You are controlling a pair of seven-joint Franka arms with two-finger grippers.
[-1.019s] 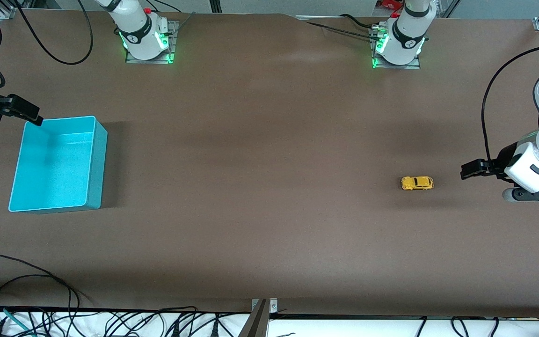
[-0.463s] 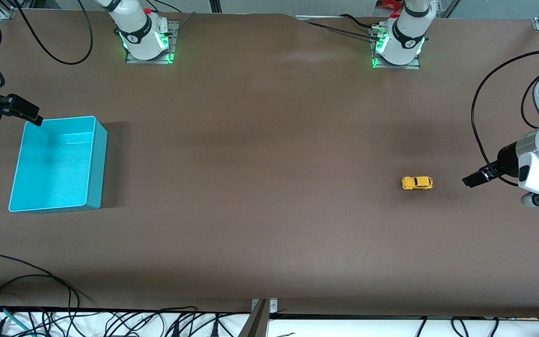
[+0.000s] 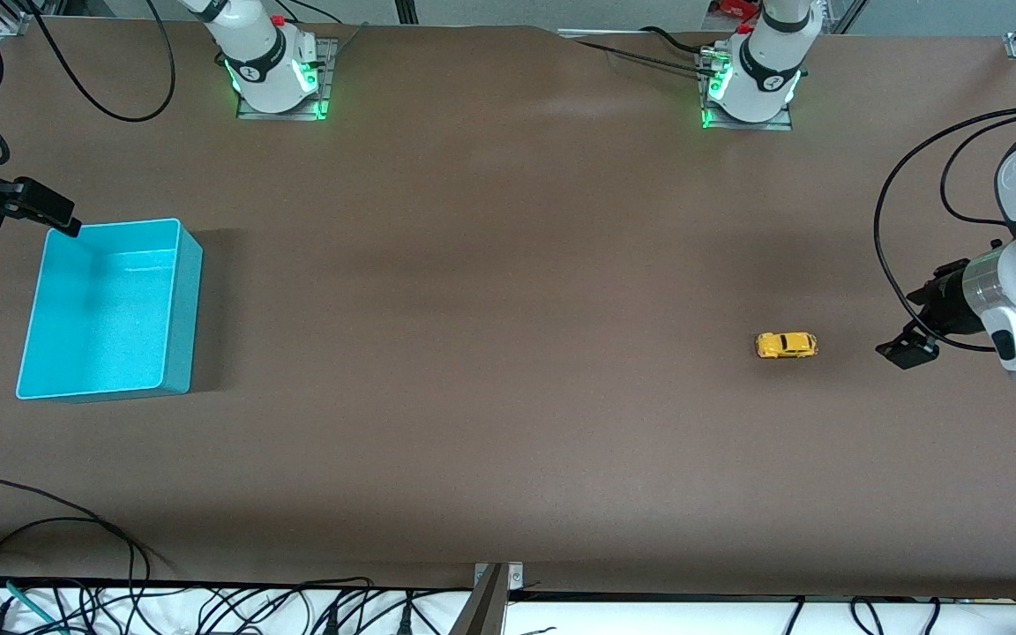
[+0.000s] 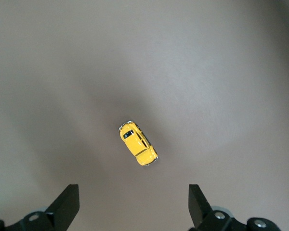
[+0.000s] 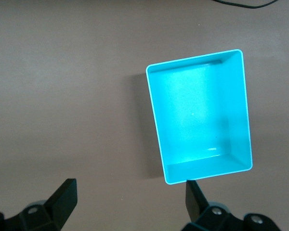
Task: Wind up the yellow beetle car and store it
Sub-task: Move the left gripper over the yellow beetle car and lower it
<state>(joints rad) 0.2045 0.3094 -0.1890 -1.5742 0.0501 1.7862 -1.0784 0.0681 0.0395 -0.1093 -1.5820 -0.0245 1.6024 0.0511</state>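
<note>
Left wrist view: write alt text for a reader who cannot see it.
A yellow beetle car sits upright on its wheels on the bare brown table, untouched. The open left gripper hovers above it, empty, its two dark fingers spread wide.

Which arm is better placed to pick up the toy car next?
Left. The open left gripper is up beside the yellow car at the left arm's end of the table; the right gripper waits, open, by the turquoise bin.

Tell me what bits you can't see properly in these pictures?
- Yellow beetle car: its underside and any winder, hidden in the front and left wrist views.
- Left gripper: open; its arm is cut off by the front view's edge.
- Right gripper: open above the turquoise bin; its arm is cut off too.
</note>
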